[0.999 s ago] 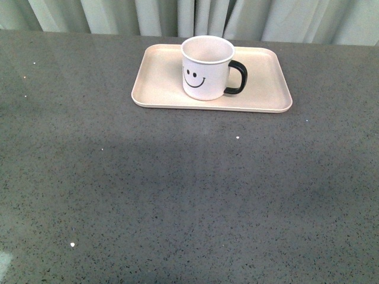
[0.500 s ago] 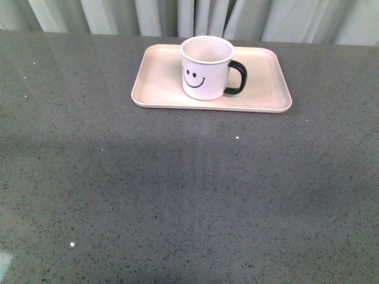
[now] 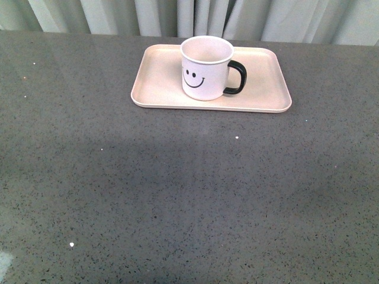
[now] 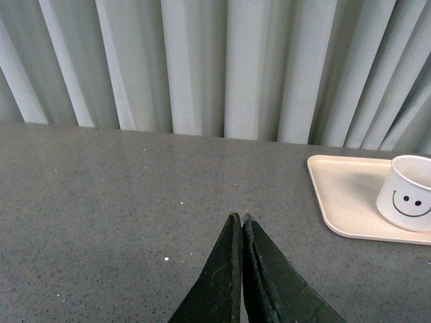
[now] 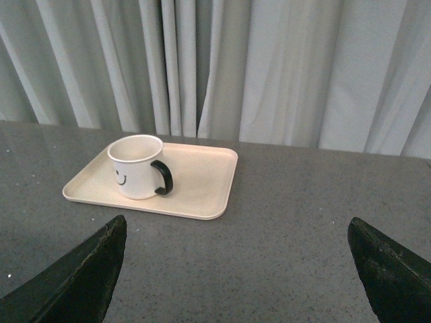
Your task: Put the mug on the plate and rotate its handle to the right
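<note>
My left tool [image 4: 240, 219] is pressed closed; my right tool [image 5: 236, 221] gapes wide and empty. Well ahead of both, the mug [image 3: 205, 68] stands upright on the plate [image 3: 260, 89], its handle [image 3: 237, 78] pointing toward the right tool's side, so that arm seems better placed.

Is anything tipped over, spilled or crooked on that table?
Nothing stands out. The mug stands upright on the plate, its handle pointing right. No spill or damage shows on the table.
</note>
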You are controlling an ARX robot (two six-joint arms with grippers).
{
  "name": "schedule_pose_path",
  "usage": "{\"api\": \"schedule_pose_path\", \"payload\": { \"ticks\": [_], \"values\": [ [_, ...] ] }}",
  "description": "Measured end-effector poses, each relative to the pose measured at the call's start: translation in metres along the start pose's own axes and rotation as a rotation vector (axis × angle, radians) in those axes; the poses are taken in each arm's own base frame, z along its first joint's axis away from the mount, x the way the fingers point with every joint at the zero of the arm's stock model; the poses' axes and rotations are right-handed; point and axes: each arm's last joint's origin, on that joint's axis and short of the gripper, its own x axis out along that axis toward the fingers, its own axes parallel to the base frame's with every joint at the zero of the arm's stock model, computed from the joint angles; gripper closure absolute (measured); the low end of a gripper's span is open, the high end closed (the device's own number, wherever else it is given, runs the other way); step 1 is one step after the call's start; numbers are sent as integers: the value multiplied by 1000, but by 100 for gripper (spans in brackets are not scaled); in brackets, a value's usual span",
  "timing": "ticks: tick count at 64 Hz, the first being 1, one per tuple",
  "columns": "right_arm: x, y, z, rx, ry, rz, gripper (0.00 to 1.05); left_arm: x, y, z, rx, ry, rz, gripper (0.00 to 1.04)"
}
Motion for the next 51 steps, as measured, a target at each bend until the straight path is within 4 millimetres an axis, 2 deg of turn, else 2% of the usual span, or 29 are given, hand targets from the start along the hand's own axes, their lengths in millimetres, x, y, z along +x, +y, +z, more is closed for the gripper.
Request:
{"api": "schedule_pose_path", "payload": {
  "ticks": [51],
  "values": [
    [0, 0, 0, 0, 0, 0, 9, -26, 0, 5, 0, -20, 0, 103]
  ]
}}
